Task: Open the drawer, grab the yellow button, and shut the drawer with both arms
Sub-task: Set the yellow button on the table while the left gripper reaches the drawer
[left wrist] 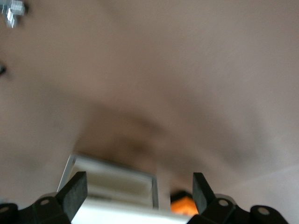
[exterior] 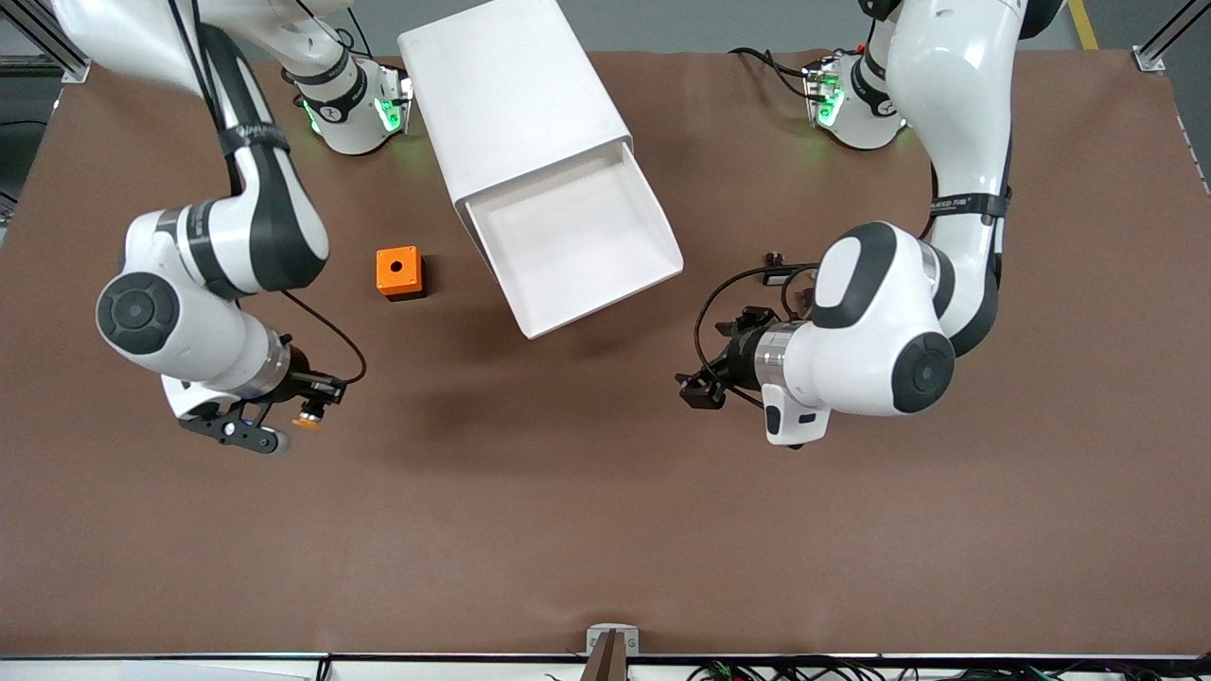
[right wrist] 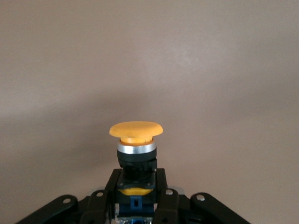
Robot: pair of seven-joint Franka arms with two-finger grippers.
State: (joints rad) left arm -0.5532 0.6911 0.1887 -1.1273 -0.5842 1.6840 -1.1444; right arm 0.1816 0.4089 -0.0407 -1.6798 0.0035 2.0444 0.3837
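My right gripper [exterior: 310, 409] is shut on the button [exterior: 307, 419], holding it over bare table toward the right arm's end. In the right wrist view the button [right wrist: 136, 130] stands between the fingers [right wrist: 161, 184], orange cap outward, black body and blue end in the grip [right wrist: 136, 181]. The white cabinet [exterior: 511, 95] stands mid-table with its drawer [exterior: 577, 236] pulled out; nothing shows inside. My left gripper [exterior: 698, 388] is open and empty over the table beside the drawer's front. Its view [left wrist: 139, 191] shows the drawer [left wrist: 112, 184] between its fingers [left wrist: 77, 190].
An orange box with a black hole [exterior: 399, 272] sits on the table beside the drawer, toward the right arm's end; it also shows in the left wrist view [left wrist: 183, 204]. A small black part [exterior: 776, 257] lies by the left arm's elbow. The brown mat [exterior: 605, 530] covers the table.
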